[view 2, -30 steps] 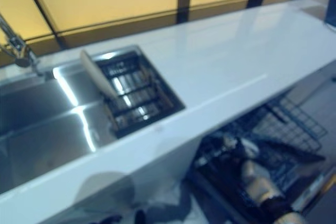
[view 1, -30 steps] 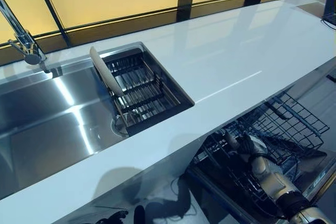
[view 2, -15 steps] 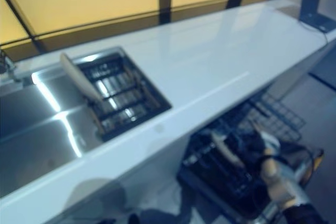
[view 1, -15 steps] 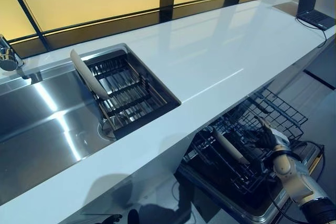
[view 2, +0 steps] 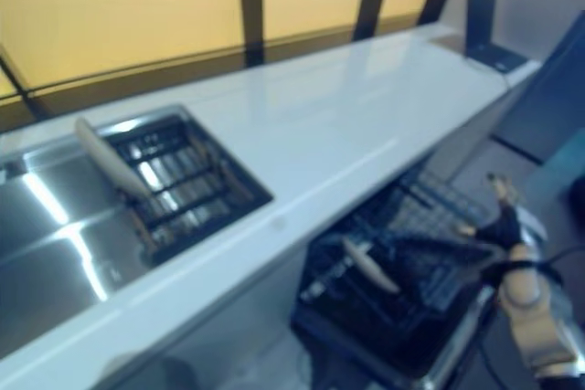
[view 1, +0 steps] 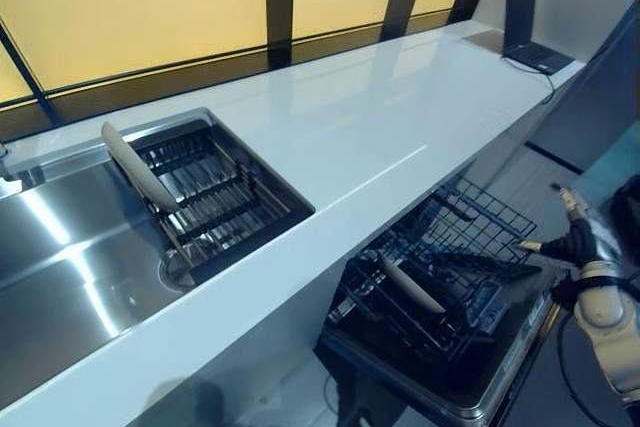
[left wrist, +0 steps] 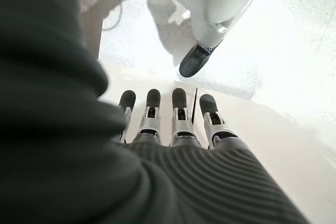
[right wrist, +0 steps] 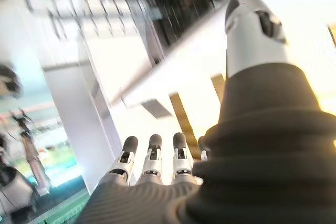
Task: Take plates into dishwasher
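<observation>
Right hand (view 1: 585,239) seen beside pulled-out dishwasher rack (view 1: 455,267), fingers straight, nothing held. Left hand (left wrist: 176,124) shown only in own wrist view, fingers relaxed, empty, pointed at floor. One plate (view 1: 410,284) stood on edge in rack, apparently seated between tines, though wires are hard to read. Second plate (view 1: 138,165) leaned in sink drainer basket (view 1: 225,202), well apart from both hands. Risk judged: leaning plate could be tipped or slid in basket if pinched too near rim; rack wires could be snagged by fingers on next insertion.
</observation>
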Available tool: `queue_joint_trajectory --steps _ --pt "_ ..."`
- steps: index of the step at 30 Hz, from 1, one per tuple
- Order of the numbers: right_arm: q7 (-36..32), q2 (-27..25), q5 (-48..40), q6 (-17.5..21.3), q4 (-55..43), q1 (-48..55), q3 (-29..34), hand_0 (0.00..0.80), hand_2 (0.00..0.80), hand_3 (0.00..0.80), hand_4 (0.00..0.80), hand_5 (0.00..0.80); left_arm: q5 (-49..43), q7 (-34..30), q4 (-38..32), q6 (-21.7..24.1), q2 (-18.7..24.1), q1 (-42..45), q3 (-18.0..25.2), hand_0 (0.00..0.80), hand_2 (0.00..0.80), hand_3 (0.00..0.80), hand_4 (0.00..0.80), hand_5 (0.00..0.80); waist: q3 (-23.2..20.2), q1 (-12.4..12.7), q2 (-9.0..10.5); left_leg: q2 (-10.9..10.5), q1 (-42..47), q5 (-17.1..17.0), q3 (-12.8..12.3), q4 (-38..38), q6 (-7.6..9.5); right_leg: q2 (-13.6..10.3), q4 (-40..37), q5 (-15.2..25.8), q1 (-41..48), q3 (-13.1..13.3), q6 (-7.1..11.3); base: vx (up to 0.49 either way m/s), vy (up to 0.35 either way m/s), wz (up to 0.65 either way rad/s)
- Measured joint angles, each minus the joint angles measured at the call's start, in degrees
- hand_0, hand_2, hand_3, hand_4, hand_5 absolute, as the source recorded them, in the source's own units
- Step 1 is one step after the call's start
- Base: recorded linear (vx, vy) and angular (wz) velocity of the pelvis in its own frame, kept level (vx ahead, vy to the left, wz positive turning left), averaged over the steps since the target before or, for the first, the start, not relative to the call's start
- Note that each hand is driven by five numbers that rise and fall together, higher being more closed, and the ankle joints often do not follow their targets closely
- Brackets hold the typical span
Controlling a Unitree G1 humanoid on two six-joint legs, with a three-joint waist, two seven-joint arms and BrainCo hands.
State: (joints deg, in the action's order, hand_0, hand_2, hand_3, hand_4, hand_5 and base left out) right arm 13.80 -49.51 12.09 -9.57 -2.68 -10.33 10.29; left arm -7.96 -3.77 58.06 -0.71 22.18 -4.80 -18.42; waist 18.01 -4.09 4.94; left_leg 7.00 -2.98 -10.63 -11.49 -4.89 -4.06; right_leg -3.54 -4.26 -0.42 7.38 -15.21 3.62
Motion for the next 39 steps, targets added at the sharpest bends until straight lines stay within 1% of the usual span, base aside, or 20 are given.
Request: queue_joint_trajectory --steps 6,11,14,18,20,21,22,23,24,25,26,27,28,29,31,33,36,37,38,39 --pt "0.57 -4.07 -1.8 5.51 -4.52 0.54 1.21 0.0 0.0 0.0 0.0 0.0 0.05 1.19 3.74 1.0 -2.12 2.57 1.7 0.0 0.0 0.0 0.0 0.0 -3.67 0.11 -0.43 -0.42 0.68 1.04 -0.87 -0.03 0.22 -0.51 -0.46 -0.05 0.56 0.52 0.25 0.158 0.125 -0.04" --pt "0.45 -7.75 -3.72 7.58 -9.6 -0.22 1.27 0.0 0.0 0.0 0.0 0.0 0.05 1.6 4.3 1.62 -2.28 3.01 1.68 0.0 0.0 0.0 0.0 0.0 -5.02 0.54 -0.51 -1.21 0.71 1.41 -0.75 -0.03 0.74 -1.36 -0.08 -0.33 0.58 0.38 0.82 0.14 0.142 0.03" --pt "0.45 -7.95 -5.02 8.29 -10.18 -3.22 1.16 0.0 0.0 0.0 0.0 0.0 0.05 1.55 4.34 1.6 -2.26 3.38 1.68 0.0 0.0 0.0 0.0 0.0 -5.99 0.59 -0.24 -2.08 0.81 1.82 -0.7 -0.06 1.24 -2.29 0.71 -0.74 0.55 0.3 1.43 0.131 0.183 0.05" --pt "0.57 -8.33 -5.6 8.55 -9.98 -7.9 -0.99 0.0 0.0 0.0 0.0 0.0 0.02 0.89 5.37 1.59 -2.44 1.97 1.13 0.0 0.0 0.0 0.0 0.0 -6.38 0.79 -1.15 -2.26 0.76 2.54 1.23 -0.34 2.04 -3.47 9.56 -1.95 -2.5 0.5 2.99 0.112 0.228 0.16" --pt "1.14 -8.39 -6.05 9.39 -9.88 -10.71 -4.26 0.0 0.0 0.0 0.0 0.0 -0.02 0.33 6.22 1.41 -2.36 0.62 -0.3 0.0 0.0 0.0 0.0 0.0 -6.34 1.24 -2.03 -1.81 0.45 2.96 3.08 -0.24 2.66 -4.49 22.58 -1.77 -8.73 1.28 3.02 0.148 0.238 0.26" --pt "1.3 -8.37 -6.06 9.74 -9.87 -11.13 -4.69 0.0 0.0 0.0 0.0 0.0 -0.04 0.32 6.34 1.35 -2.31 0.01 -0.83 0.0 0.0 0.0 0.0 0.0 -6.32 1.58 -2.03 -2.12 0.46 2.98 3.49 -0.22 2.72 -4.88 25.44 -1.57 -10.15 1.98 3.03 0.217 0.23 0.46" --pt "2.17 -8.24 -6.08 10.49 -9.75 -13.18 -7.09 0.0 0.0 0.0 0.0 0.0 -0.13 0.1 7.33 1.04 -2.46 -1.17 -1.92 0.0 0.0 0.0 0.0 0.0 -6.25 2.16 -1.94 -3.47 0.46 3.43 4.78 0.82 3.64 -6.25 33.71 0.13 -13.74 4.74 2.75 0.165 0.117 0.59" --pt "2.29 -8.24 -6.09 11.1 -9.76 -14.24 -8.69 0.0 0.0 0.0 0.0 0.0 -0.17 -0.12 7.81 0.89 -2.45 -1.13 -2.39 0.0 0.0 0.0 0.0 0.0 -6.15 2.11 -2.11 -4.26 0.42 3.85 5.92 2.67 4.66 -6.85 37.62 1.69 -14.77 6.59 2.8 0.209 0.094 0.73" --pt "2.3 -8.15 -6.08 11.74 -9.79 -15.02 -10.12 0.0 0.0 0.0 0.0 0.0 -0.23 -0.4 7.76 0.58 -2.51 -1.02 -2.87 0.0 0.0 0.0 0.0 0.0 -5.98 2.19 -2.59 -4.36 0.82 3.92 7.33 2.72 5.64 -6.57 40.71 3.88 -15.95 9.18 2.66 0.119 0.028 0.57" --pt "2.29 -8.11 -6.06 11.97 -9.84 -15.42 -10.9 0.0 0.0 0.0 0.0 0.0 -0.23 -0.41 7.68 0.31 -2.55 -1.03 -2.82 0.0 0.0 0.0 0.0 0.0 -5.91 2.28 -3.01 -4.28 1.31 4.0 7.91 2.34 5.78 -6.22 41.49 5.02 -16.56 10.13 2.92 0.205 -0.053 0.65" --pt "2.16 -8.02 -6.06 12.08 -10.12 -16.93 -12.31 0.0 0.0 0.0 0.0 0.0 -0.23 -0.41 7.67 -0.32 -2.09 -0.35 -2.39 0.0 0.0 0.0 0.0 0.0 -5.78 2.14 -4.13 -3.77 1.11 3.82 9.78 1.91 6.77 -4.21 39.61 2.48 -17.09 12.03 3.94 0.174 -0.077 0.55" --pt "2.06 -7.99 -6.06 12.06 -10.14 -17.58 -12.6 0.0 0.0 0.0 0.0 0.0 -0.23 -0.42 7.68 -0.4 -1.79 -0.18 -2.29 0.0 0.0 0.0 0.0 0.0 -5.69 2.23 -4.3 -4.0 0.94 3.82 10.32 1.83 6.78 -3.57 38.26 1.61 -17.21 12.09 4.25 0.242 -0.117 0.72" --pt "1.61 -7.98 -6.06 12.06 -10.26 -19.65 -13.0 0.0 0.0 0.0 0.0 0.0 -0.28 -0.47 7.99 -0.94 -1.07 -0.14 -2.27 0.0 0.0 0.0 0.0 0.0 -5.8 2.3 -4.12 -4.53 0.01 3.79 12.11 2.02 6.89 -2.55 33.09 -0.96 -17.15 13.15 4.51 0.237 -0.122 0.71" --pt "1.25 -7.94 -6.08 12.07 -10.2 -21.65 -13.0 0.0 0.0 0.0 0.0 0.0 -0.28 -0.46 8.42 -1.26 -0.53 -0.22 -2.2 0.0 0.0 0.0 0.0 0.0 -5.67 2.2 -4.35 -5.34 -0.57 3.79 14.19 1.74 6.91 -1.07 25.28 -2.26 -16.46 13.49 4.16 0.255 -0.122 0.81" --pt "0.9 -7.91 -6.09 12.07 -9.85 -22.95 -13.0 0.0 0.0 0.0 0.0 0.0 -0.31 -0.46 8.99 -1.32 -0.39 -0.55 -1.39 0.0 0.0 0.0 0.0 0.0 -5.85 1.94 -4.06 -6.12 -0.78 3.26 16.63 1.57 7.81 1.12 16.21 -2.29 -15.21 15.94 4.09 0.195 -0.084 0.77" --pt "0.24 -7.74 -6.11 12.04 -9.78 -23.29 -13.06 0.0 0.0 0.0 0.0 0.0 -0.31 -0.39 9.87 -1.32 -0.7 -1.2 -1.16 0.0 0.0 0.0 0.0 0.0 -6.09 1.73 -3.64 -7.43 -0.68 2.6 18.59 1.59 8.84 2.5 8.86 -2.01 -14.41 17.9 4.37 0.152 -0.094 0.87" --pt "-1.23 -6.82 -6.08 11.23 -9.8 -23.34 -13.52 0.0 0.0 0.0 0.0 0.0 -0.27 -0.23 9.78 -1.36 -0.79 -1.23 -1.18 0.0 0.0 0.0 0.0 0.0 -6.76 1.72 -2.49 -8.74 -0.49 2.52 21.24 0.65 8.95 4.1 6.59 -1.98 -14.6 17.84 4.23 0.155 -0.211 0.95" --pt "-1.54 -6.81 -6.08 11.06 -9.74 -23.36 -13.6 0.0 0.0 0.0 0.0 0.0 -0.27 -0.23 9.76 -1.36 -0.72 -1.17 -1.09 0.0 0.0 0.0 0.0 0.0 -6.96 1.8 -2.18 -8.78 -0.32 2.54 21.47 0.35 8.92 4.25 6.44 -1.98 -14.39 17.84 4.17 0.098 -0.226 1.03" --pt "-2.42 -6.81 -6.08 10.77 -9.15 -23.75 -14.04 0.0 0.0 0.0 0.0 0.0 -0.23 -0.2 9.84 -1.39 -0.39 -1.01 -0.82 0.0 0.0 0.0 0.0 0.0 -7.43 1.74 -0.82 -9.38 0.08 2.61 21.54 -0.29 8.68 3.86 5.64 -1.96 -13.24 17.85 3.44 0.077 -0.231 0.88" --pt "-2.83 -6.59 -6.07 10.71 -8.09 -24.53 -15.17 0.0 0.0 0.0 0.0 0.0 -0.22 -0.15 9.89 -1.43 -0.43 -0.79 -0.53 0.0 0.0 0.0 0.0 0.0 -7.44 1.91 -0.26 -9.61 0.64 2.93 21.67 0.12 8.15 3.79 5.31 -0.56 -12.6 17.51 1.85 0.081 -0.204 0.96"
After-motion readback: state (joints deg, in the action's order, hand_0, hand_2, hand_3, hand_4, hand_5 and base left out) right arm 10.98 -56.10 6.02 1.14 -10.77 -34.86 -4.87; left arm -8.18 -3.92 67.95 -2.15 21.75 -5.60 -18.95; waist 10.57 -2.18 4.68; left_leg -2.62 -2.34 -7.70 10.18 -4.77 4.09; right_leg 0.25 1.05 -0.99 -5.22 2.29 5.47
